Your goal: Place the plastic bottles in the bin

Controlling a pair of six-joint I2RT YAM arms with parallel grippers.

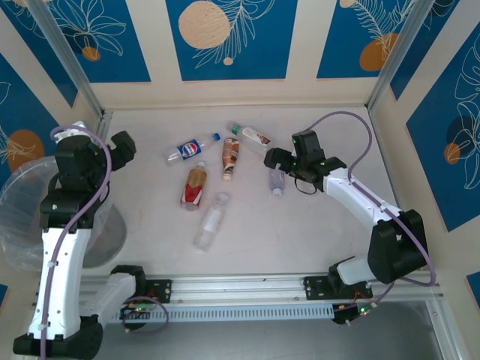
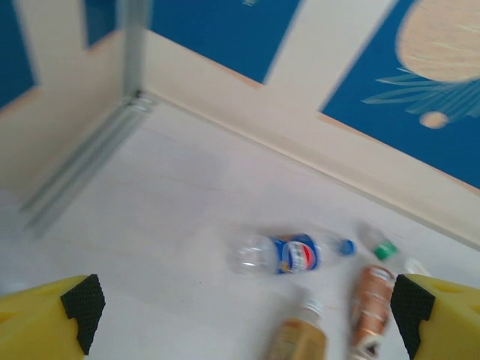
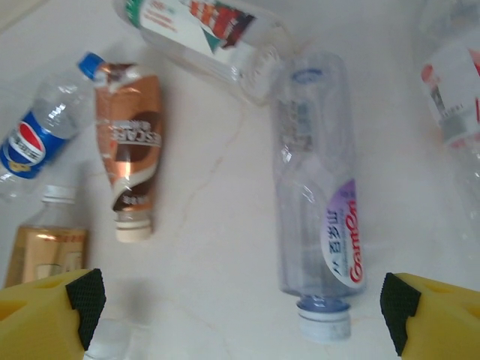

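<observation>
Lying on the table point(image 1: 315, 232) are seven plastic bottles point(image 1: 191, 148) near one bin point(image 1: 19, 217); left pincer point(image 2: 246, 311) and right pincer point(image 3: 244, 304) gape empty.

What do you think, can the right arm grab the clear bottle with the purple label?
Probably yes. The right hand is open above the clear bottle, a finger on each side, and nothing covers it. A red-labelled bottle lies close by its far end, but the middle is free.

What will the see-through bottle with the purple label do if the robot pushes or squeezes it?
The clear bottle lies on its side on the smooth table, so a sideways nudge would probably roll it. It looks empty, so it is likely very light. Its thin wall may dent when squeezed.
</observation>
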